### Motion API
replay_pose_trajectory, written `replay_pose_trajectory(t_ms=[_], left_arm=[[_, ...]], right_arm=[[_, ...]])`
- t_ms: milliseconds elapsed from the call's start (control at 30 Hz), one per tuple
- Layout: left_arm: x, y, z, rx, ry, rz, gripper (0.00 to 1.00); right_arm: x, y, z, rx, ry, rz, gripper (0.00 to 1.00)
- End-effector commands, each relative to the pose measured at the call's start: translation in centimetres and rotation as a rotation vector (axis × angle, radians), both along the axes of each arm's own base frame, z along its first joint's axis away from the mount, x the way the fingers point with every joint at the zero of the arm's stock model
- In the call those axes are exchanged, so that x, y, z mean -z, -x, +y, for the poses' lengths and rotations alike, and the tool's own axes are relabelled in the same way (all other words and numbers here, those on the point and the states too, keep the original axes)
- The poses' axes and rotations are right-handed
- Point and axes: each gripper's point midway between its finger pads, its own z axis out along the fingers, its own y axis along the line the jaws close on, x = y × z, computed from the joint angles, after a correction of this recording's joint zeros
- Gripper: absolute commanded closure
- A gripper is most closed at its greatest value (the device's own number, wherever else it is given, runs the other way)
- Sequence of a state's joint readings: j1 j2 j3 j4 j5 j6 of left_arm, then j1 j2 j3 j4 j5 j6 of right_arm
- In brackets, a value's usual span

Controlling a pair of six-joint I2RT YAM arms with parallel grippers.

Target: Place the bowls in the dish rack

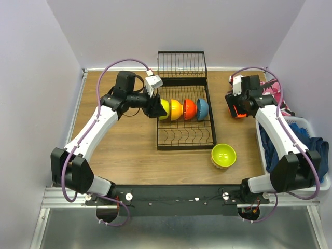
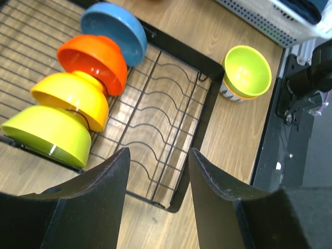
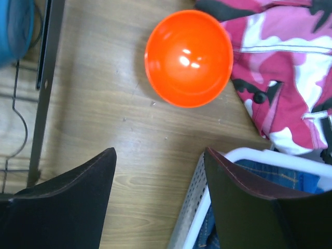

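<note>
The black wire dish rack (image 1: 182, 148) stands mid-table. In it, on edge in a row, are a lime green bowl (image 1: 164, 109), a yellow bowl (image 1: 176, 109), a red-orange bowl (image 1: 189, 109) and a blue bowl (image 1: 202, 109). The same row shows in the left wrist view: lime (image 2: 49, 134), yellow (image 2: 72, 96), red-orange (image 2: 96, 59), blue (image 2: 116, 31). My left gripper (image 1: 156, 110) (image 2: 158, 155) is open and empty just left of the lime bowl. My right gripper (image 1: 234, 105) (image 3: 160, 155) is open and empty over a loose red-orange bowl (image 3: 188, 57) on the table.
Another lime green bowl (image 1: 223, 155) (image 2: 246, 71) sits upright on the table right of the rack's front corner, seemingly nested in a second bowl. A white laundry basket (image 1: 316, 155) (image 3: 233, 207) with clothes stands at the right edge. Pink cloth (image 3: 290, 67) lies beside the loose bowl.
</note>
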State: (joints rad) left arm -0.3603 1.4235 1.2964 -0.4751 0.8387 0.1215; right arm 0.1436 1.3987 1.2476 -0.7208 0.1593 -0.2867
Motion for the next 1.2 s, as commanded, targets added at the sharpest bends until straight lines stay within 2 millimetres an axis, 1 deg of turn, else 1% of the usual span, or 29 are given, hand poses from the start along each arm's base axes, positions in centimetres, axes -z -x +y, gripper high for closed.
replay_pose_trajectory(t_ms=[0, 33, 67, 100, 133, 167, 200, 233, 333, 367, 400, 467, 533, 567, 600, 633, 667, 700, 733, 767, 800, 833, 900, 933, 1000, 1033, 1067, 1133, 1167], left_arm=[[0.5, 2.2, -0.3, 0.088, -0.058, -0.052, 0.43], [1.2, 3.3, -0.6, 0.159, -0.102, -0.103, 0.43], [1.2, 4.0, -1.2, 0.208, -0.125, -0.137, 0.42], [1.9, 5.6, -2.9, 0.298, -0.157, -0.16, 0.42], [2.4, 6.2, -3.5, 0.374, -0.19, -0.226, 0.42], [3.0, 7.0, -4.0, 0.411, -0.215, -0.223, 0.42], [3.5, 7.1, -5.0, 0.441, -0.234, -0.23, 0.42], [3.8, 7.6, -5.9, 0.466, -0.249, -0.24, 0.42], [3.9, 6.7, -8.2, 0.446, -0.25, -0.241, 0.41], [3.9, 6.5, -8.7, 0.431, -0.25, -0.23, 0.41], [3.7, 5.9, -9.4, 0.413, -0.246, -0.213, 0.41], [3.5, 4.8, -10.2, 0.361, -0.259, -0.216, 0.42], [3.0, 4.0, -10.9, 0.311, -0.253, -0.182, 0.42], [3.0, 3.7, -10.8, 0.299, -0.259, -0.177, 0.42], [2.5, 3.7, -10.9, 0.301, -0.253, -0.186, 0.42], [2.4, 3.9, -10.8, 0.303, -0.254, -0.19, 0.42], [2.4, 4.0, -10.5, 0.304, -0.26, -0.192, 0.42], [2.3, 4.3, -9.9, 0.298, -0.271, -0.2, 0.42], [2.3, 4.3, -9.6, 0.301, -0.282, -0.213, 0.42], [2.5, 4.6, -9.1, 0.302, -0.299, -0.21, 0.42], [2.4, 4.7, -8.3, 0.29, -0.315, -0.22, 0.42], [2.4, 4.8, -7.9, 0.286, -0.324, -0.228, 0.42], [2.3, 5.1, -6.8, 0.27, -0.339, -0.246, 0.42], [2.4, 4.9, -6.3, 0.254, -0.35, -0.25, 0.42], [2.6, 4.9, -5.5, 0.233, -0.364, -0.252, 0.42], [2.6, 4.6, -5.0, 0.215, -0.373, -0.251, 0.42], [2.6, 4.3, -4.7, 0.201, -0.376, -0.254, 0.42], [2.8, 3.9, -4.1, 0.175, -0.384, -0.256, 0.42], [2.8, 3.5, -3.6, 0.155, -0.393, -0.256, 0.42]], right_arm=[[1.8, 0.7, 0.1, -0.107, 0.029, 0.047, 0.25], [1.9, 0.6, -0.4, -0.082, 0.016, 0.039, 0.22], [2.0, 0.5, -0.5, -0.061, -0.003, 0.026, 0.22], [1.9, 0.4, -0.3, -0.01, -0.064, 0.018, 0.21], [2.2, 0.2, -1.1, 0.05, -0.11, 0.031, 0.21], [1.9, -0.1, -1.4, 0.088, -0.164, 0.031, 0.21], [2.1, -0.1, -0.2, 0.089, -0.264, 0.049, 0.21], [2.8, -0.2, -1.6, 0.135, -0.281, 0.066, 0.21], [3.5, -0.9, -2.5, 0.132, -0.234, 0.067, 0.21], [4.0, -1.4, -2.9, 0.137, -0.214, 0.075, 0.21], [3.9, -1.7, -3.6, 0.154, -0.187, 0.068, 0.21], [4.5, -2.2, -4.0, 0.168, -0.191, 0.079, 0.22], [4.4, -2.9, -4.0, 0.181, -0.206, 0.068, 0.22], [4.4, -3.2, -4.0, 0.189, -0.214, 0.061, 0.23], [4.9, -3.5, -4.0, 0.204, -0.225, 0.075, 0.23], [5.0, -3.9, -4.2, 0.217, -0.229, 0.073, 0.25], [4.6, -4.5, -4.6, 0.235, -0.232, 0.056, 0.25], [5.1, -5.0, -4.9, 0.271, -0.25, 0.066, 0.25], [5.2, -5.3, -5.8, 0.307, -0.258, 0.062, 0.27], [4.6, -6.1, -6.4, 0.334, -0.27, 0.045, 0.27], [4.7, -6.4, -7.0, 0.36, -0.282, 0.044, 0.28], [5.6, -6.7, -7.6, 0.39, -0.303, 0.064, 0.29], [5.4, -7.8, -8.1, 0.391, -0.298, 0.05, 0.3], [6.3, -8.2, -8.3, 0.393, -0.293, 0.069, 0.31], [6.6, -9.1, -8.5, 0.389, -0.291, 0.073, 0.31], [6.7, -9.4, -8.5, 0.385, -0.293, 0.075, 0.32], [7.8, -9.5, -8.4, 0.386, -0.296, 0.101, 0.32], [7.9, -10.0, -8.4, 0.378, -0.302, 0.103, 0.33], [8.5, -10.1, -8.4, 0.377, -0.301, 0.115, 0.34]])
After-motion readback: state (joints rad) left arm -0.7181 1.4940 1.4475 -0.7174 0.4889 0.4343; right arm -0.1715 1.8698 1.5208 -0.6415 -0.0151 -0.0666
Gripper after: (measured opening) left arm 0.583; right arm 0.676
